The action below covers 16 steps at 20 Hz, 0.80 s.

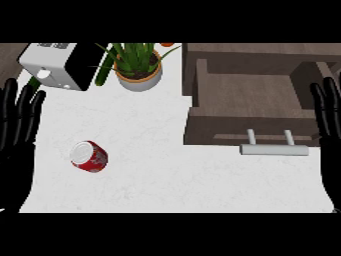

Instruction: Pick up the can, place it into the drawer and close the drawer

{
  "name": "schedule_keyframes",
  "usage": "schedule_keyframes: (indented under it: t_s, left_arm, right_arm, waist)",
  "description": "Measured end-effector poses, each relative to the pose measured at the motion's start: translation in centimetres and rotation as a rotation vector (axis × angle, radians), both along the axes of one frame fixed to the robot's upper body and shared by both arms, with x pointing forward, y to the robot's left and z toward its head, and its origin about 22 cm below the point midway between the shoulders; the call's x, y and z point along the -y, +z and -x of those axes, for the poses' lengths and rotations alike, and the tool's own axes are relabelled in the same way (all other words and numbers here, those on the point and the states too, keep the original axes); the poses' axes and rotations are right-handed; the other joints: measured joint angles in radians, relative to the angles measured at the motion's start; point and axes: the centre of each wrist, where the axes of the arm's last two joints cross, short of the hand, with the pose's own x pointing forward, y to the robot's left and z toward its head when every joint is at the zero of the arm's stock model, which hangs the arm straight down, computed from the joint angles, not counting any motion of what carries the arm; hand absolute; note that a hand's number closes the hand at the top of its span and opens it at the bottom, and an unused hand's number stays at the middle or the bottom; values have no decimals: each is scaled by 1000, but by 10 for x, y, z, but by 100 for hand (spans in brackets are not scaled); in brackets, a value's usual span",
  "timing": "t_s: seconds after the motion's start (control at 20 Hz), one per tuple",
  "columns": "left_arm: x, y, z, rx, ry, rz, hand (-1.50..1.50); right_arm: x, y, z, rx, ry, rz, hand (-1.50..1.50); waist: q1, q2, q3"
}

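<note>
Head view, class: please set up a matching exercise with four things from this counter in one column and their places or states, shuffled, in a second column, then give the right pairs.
Column one:
1. can
2. drawer
3. potted plant
4. left hand

Column two:
A. pulled open, with nothing seen inside
B. at the view's left edge, open, fingers up
C. standing upright on the white counter
D. upright at the back, beside the toaster

Pairs: 1-C, 2-A, 3-D, 4-B
</note>
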Motion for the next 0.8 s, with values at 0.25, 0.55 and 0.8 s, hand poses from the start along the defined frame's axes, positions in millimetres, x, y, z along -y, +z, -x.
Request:
schedule_keyframes:
  t_s: [0.25,0.55,0.8]
  left_arm:
    - [-10,-5,20,-28,93,-8,-150]
    - [-29,-24,49,-306,326,54,-150]
    - [-24,-17,71,-402,403,81,-150]
  right_arm:
    - [6,-4,1,-31,-20,21,-150]
    - [26,-22,11,-258,-148,-14,-150]
    - [31,-27,14,-338,-182,-16,-150]
  waist:
    - [-2,-4,22]
    - [-1,-4,29]
    - [-4,-5,31]
